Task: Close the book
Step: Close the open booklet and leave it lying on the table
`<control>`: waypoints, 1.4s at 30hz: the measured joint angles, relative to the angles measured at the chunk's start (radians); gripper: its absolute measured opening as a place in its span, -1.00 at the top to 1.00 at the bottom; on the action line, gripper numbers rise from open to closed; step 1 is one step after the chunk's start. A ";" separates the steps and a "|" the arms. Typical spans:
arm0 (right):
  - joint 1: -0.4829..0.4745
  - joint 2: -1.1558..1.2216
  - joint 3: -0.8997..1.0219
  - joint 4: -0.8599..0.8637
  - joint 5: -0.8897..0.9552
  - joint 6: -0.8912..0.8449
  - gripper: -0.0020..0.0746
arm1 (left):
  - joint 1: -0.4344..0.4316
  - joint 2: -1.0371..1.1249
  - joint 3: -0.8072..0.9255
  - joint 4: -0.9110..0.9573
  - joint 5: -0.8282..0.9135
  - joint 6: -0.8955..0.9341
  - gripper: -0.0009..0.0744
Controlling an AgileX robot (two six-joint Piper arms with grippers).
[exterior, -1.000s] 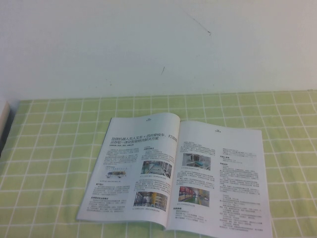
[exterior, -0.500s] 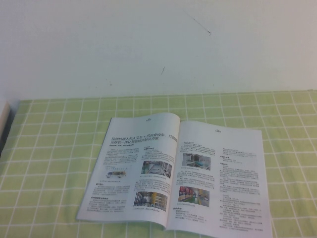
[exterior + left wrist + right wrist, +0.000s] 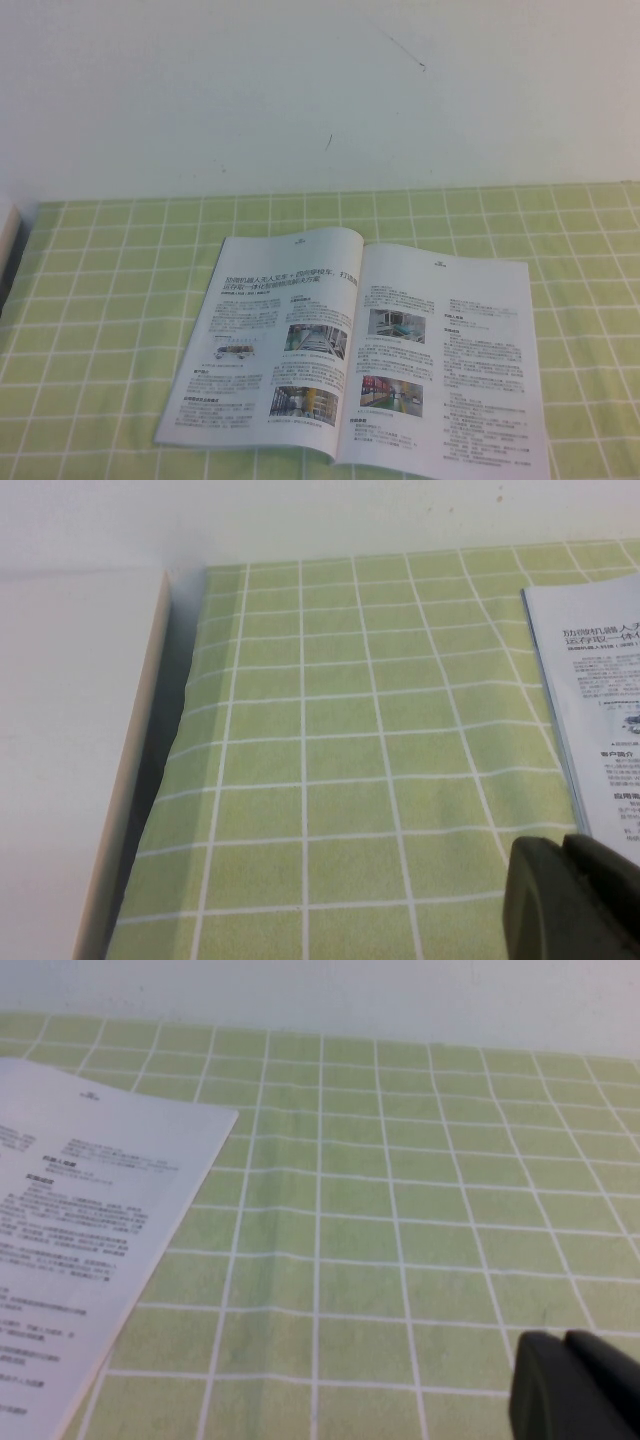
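Left pincer (image 3: 565, 852) at the magazine's 8 o'clock and right pincer (image 3: 563, 1345) at its 4 o'clock both hover pressed closed. The magazine (image 3: 350, 350) lies open, mid-counter. I think a thin page may crumple, or the magazine may slide on the checked cloth (image 3: 120, 270).

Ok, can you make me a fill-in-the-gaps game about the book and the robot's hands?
1. The book lies ___ on the table.
2. The checked tablecloth is ___ with white lines.
3. The left gripper is by the book's left page, and the right gripper is by its ___ page.
4. Both grippers are shut and hold ___.

Missing words: open; green; right; nothing.
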 joint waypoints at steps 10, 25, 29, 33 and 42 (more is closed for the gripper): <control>0.000 0.000 0.007 -0.006 -0.429 0.000 0.96 | 0.000 0.000 0.005 -0.040 -0.486 -0.025 0.98; 0.000 0.000 -0.005 0.118 -0.841 -0.107 0.96 | 0.000 0.000 0.005 -0.040 -1.261 0.074 0.99; 0.000 0.000 -0.121 0.124 -0.651 -0.215 0.96 | 0.000 0.000 0.005 -0.042 -1.176 0.085 0.99; 0.000 0.065 -0.290 0.127 -0.437 -0.282 0.96 | 0.000 0.000 -0.017 -0.043 -0.847 -0.027 0.99; 0.000 0.527 -0.690 0.132 -0.028 -0.304 0.96 | 0.000 0.148 -0.267 -0.028 -0.275 -0.132 0.99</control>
